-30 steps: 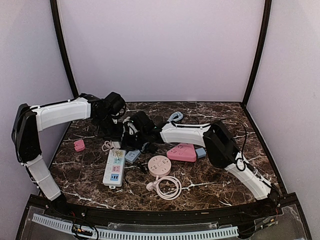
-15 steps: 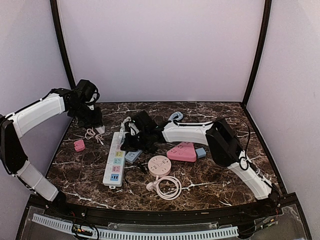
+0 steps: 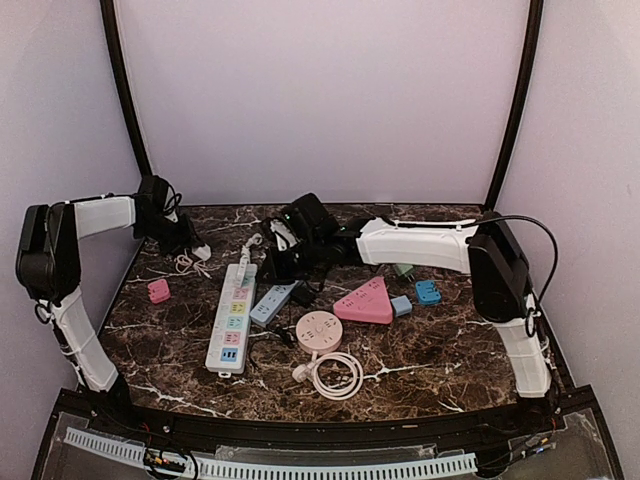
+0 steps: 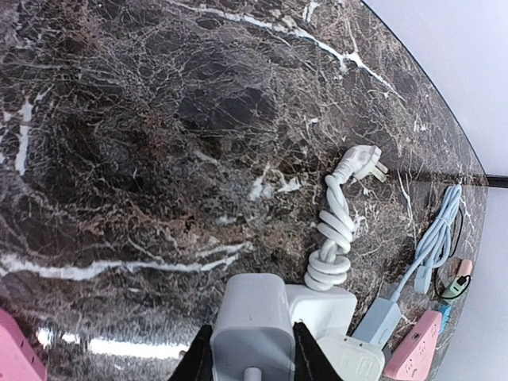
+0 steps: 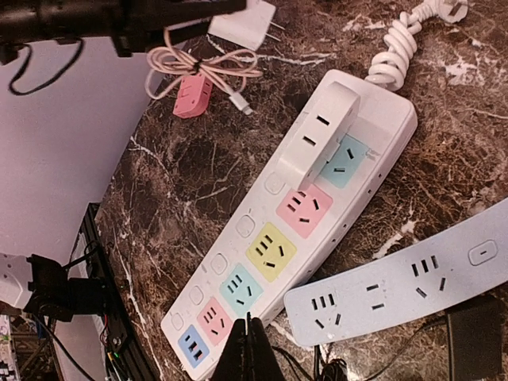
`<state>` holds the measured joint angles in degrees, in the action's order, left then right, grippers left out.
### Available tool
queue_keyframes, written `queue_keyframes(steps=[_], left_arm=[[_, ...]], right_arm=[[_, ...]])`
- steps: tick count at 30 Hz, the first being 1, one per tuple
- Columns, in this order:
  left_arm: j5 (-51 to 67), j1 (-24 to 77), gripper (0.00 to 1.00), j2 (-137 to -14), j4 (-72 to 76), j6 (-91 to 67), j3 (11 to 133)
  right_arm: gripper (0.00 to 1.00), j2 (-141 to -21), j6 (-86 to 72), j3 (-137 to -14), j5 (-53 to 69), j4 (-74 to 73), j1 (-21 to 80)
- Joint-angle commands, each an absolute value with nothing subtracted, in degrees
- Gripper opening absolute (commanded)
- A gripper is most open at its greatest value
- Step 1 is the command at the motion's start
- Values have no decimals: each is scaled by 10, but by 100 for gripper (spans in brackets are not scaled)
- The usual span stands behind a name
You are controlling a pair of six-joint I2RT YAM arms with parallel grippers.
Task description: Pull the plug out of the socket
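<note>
The plug (image 4: 255, 313), a white cube charger, sits between my left gripper's (image 4: 252, 353) jaws, which are shut on it. It hangs clear of the socket strip at the table's far left (image 3: 200, 253), its prongs bare (image 5: 246, 22). Its thin pinkish cable (image 3: 185, 265) trails below in a bundle. The socket, a long white power strip (image 3: 233, 318) with coloured outlets (image 5: 302, 214), lies left of centre; a white adapter block (image 5: 321, 131) stands in its far end. My right gripper (image 5: 250, 345) is shut on nothing, raised over the strip (image 3: 274, 266).
A light blue strip (image 3: 272, 302) lies beside the white one. A round pink socket (image 3: 318, 330), a pink triangular one (image 3: 365, 303), a coiled white cable (image 3: 335, 375) and small blue adapters (image 3: 428, 292) lie to the right. A pink piece (image 3: 158, 290) is at the left edge.
My left gripper has carried the plug from the strip's far end to the far left corner. The right arm has drawn back and swung its elbow to the right.
</note>
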<state>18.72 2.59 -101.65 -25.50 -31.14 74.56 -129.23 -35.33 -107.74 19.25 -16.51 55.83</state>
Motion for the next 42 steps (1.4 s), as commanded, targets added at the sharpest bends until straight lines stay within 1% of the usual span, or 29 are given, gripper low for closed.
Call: queue_keyframes(steps=[1,8,13,17,19,20,23,25,27,29,35,38,42], left_arm=[[264,3,12,-1056,-175,-317,763],[301,-35,16,-1111,-156,-310,765],[300,-48,25,-1128,-160,-302,757],[271,-52,36,-1129,-177,-290,759],[250,-53,44,-1130,-193,-282,763],[235,-54,49,-1130,-205,-279,765],[202,-54,57,-1129,-226,-266,774],[183,-54,65,-1121,-244,-261,777],[157,-54,69,-1108,-255,-257,780],[129,-54,73,-1091,-266,-252,780],[53,-39,77,-1027,-301,-237,778],[29,-14,78,-986,-309,-234,768],[-10,53,78,-951,-326,-233,757]], right_arm=[[0,-1223,-313,-1030,157,-158,556],[2,-1170,-301,-963,139,-157,549],[2,-1160,-302,-940,139,-155,544],[2,-1160,-303,-936,137,-158,543],[2,-1160,-303,-936,135,-159,543],[2,-1161,-303,-937,135,-160,543],[3,-1163,-301,-940,128,-165,543],[3,-1163,-300,-940,125,-167,543],[3,-1163,-300,-940,123,-167,543],[3,-1163,-300,-940,121,-168,543],[4,-1166,-298,-940,113,-169,541],[7,-1163,-297,-939,102,-169,540],[14,-1159,-295,-930,93,-168,537]])
